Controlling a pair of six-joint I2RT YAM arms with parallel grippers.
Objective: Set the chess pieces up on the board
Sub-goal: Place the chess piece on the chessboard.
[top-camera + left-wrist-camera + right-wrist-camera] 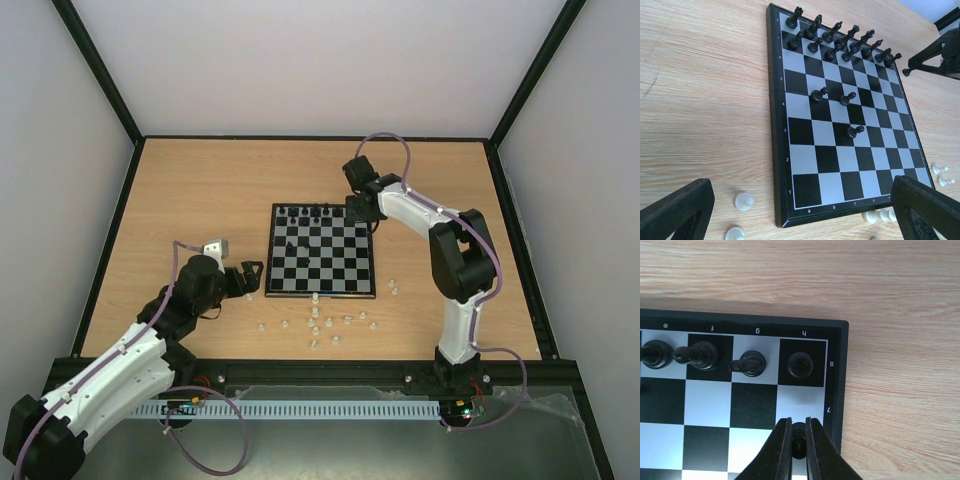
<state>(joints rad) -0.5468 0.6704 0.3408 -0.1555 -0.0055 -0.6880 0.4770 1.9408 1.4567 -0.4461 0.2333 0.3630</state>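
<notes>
Loose white pieces (314, 328) beside the board (335, 268)

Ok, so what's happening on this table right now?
A robot is setting up a small chessboard. The right tool is shut on a black piece at the board's far right corner, over square h7, next to the black back rows. The left tool hangs open off the board's left edge, holding nothing. Mid-board stand three black pieces, and the white pieces lie loose on the table in front.
</notes>
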